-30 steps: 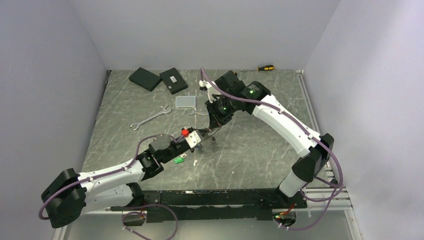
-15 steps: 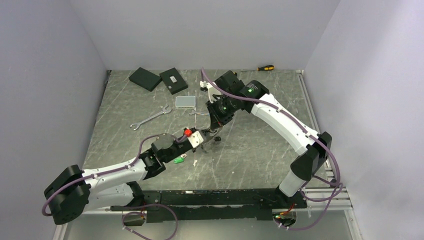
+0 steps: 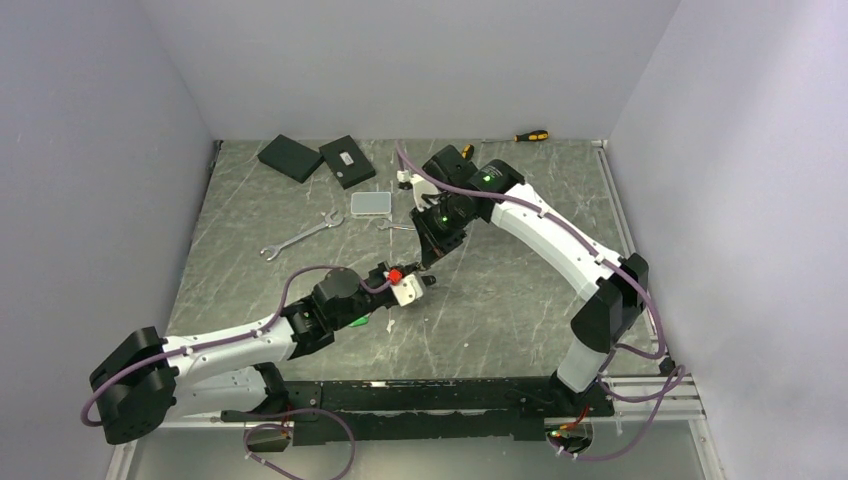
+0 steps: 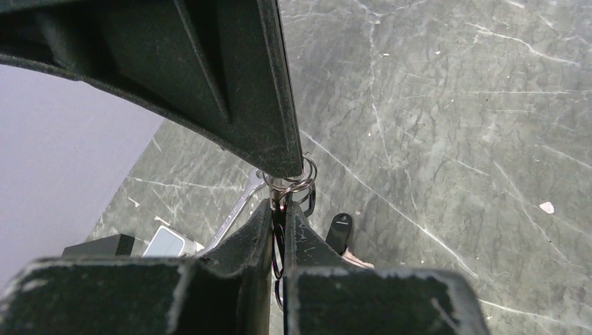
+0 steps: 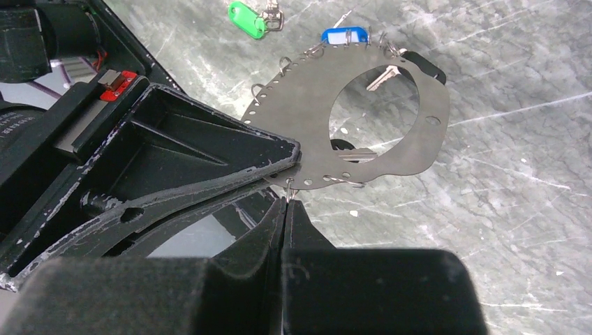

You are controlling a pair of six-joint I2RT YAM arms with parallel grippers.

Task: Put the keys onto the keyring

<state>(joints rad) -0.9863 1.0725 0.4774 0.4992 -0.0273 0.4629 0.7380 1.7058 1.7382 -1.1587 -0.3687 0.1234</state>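
The keyring (image 5: 419, 125) is a flat grey ring-shaped plate with small holes and wire rings along its rim, held above the table. A blue-tagged key (image 5: 344, 35), a black-headed key (image 5: 426, 68) and a silver key (image 5: 380, 78) hang from it. A green-tagged key (image 5: 246, 19) lies loose on the table. My right gripper (image 5: 287, 202) is shut on a small wire ring at the keyring's near rim. My left gripper (image 4: 279, 209) is shut on the keyring's edge, tip to tip with the right one. In the top view both grippers (image 3: 428, 275) meet mid-table and hide the keyring.
A silver spanner (image 3: 300, 237) and a clear plastic box (image 3: 371, 203) lie behind the grippers. Two black boxes (image 3: 291, 157) sit at the back left, and a yellow-and-black screwdriver (image 3: 530, 135) lies by the back wall. Grey walls enclose the marbled table (image 3: 500, 300).
My left arm has turned a little, its tips still at the right gripper, and its jaws have closed. The right arm has shifted slightly left.
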